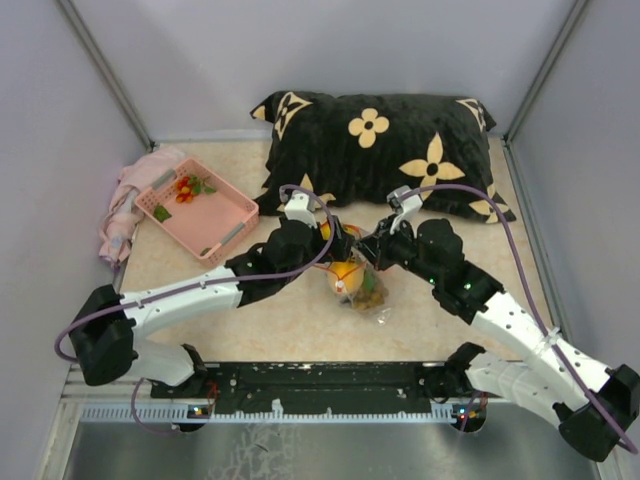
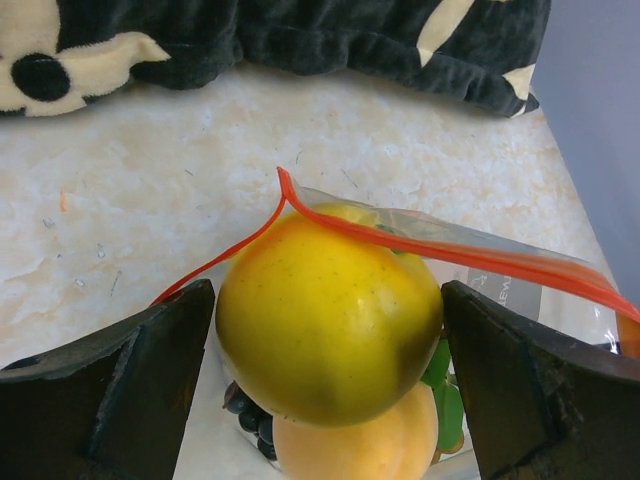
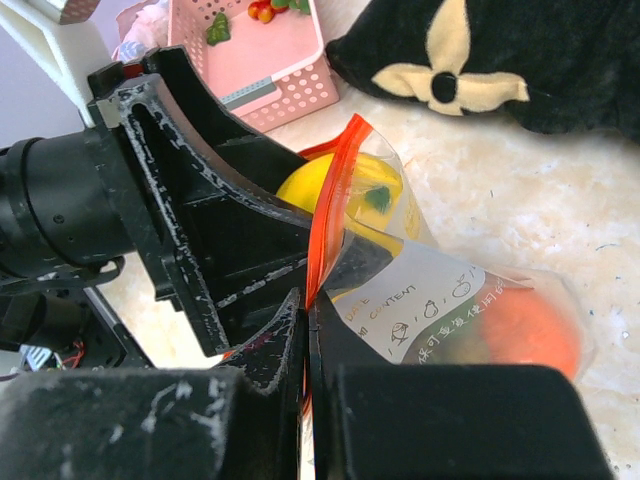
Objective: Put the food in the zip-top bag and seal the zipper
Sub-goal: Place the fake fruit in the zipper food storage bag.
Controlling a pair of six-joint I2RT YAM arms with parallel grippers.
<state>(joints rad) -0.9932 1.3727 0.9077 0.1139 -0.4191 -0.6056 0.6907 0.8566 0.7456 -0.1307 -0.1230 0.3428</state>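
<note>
The zip-top bag (image 1: 362, 290) lies mid-table, clear with a white label (image 3: 440, 300). Inside it are an orange ball (image 2: 350, 450), dark small balls (image 2: 245, 415) and green leaves (image 2: 445, 390). My left gripper (image 2: 328, 300) is open around a yellow ball (image 2: 325, 330) in the bag's mouth, between the two sides of the red-orange zipper (image 2: 450, 250). My right gripper (image 3: 308, 310) is shut on the zipper strip (image 3: 330, 210) and holds that edge up. Both grippers meet above the bag in the top view, the left (image 1: 322, 240) and the right (image 1: 368, 250).
A pink plastic basket (image 1: 230, 225) at the left holds small red fruits and leaves (image 1: 186, 187). A pink cloth (image 1: 125, 205) lies beside it. A black pillow with cream flowers (image 1: 380, 150) lies along the back. Grey walls close in both sides.
</note>
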